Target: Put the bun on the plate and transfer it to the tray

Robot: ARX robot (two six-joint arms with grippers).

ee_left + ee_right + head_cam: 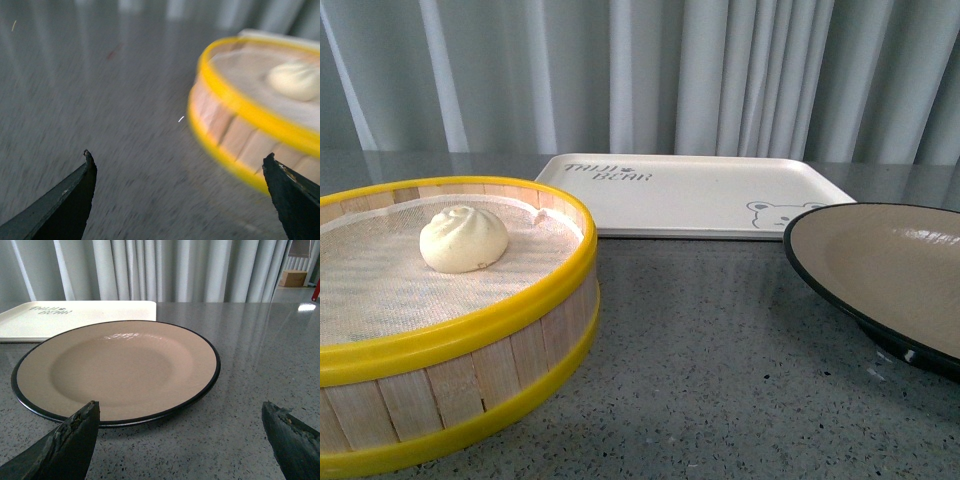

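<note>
We see the left gripper, beside the basket, and the right gripper, facing the bare plate, both spread wide and empty. The bun sits on the basket's cloth, where a hard pinch could crush it or the cloth cling. The tray's grey lettering, perhaps inverted, we cannot read.

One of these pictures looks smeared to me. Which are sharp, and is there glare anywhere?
Left wrist view: streaky blur smears the steamer basket and bun; only the pincers look crisp. Front view: sharp, soft even light on the table. Right wrist view: sharp, glare patch on the plate, bright reflection further off on the table.
</note>
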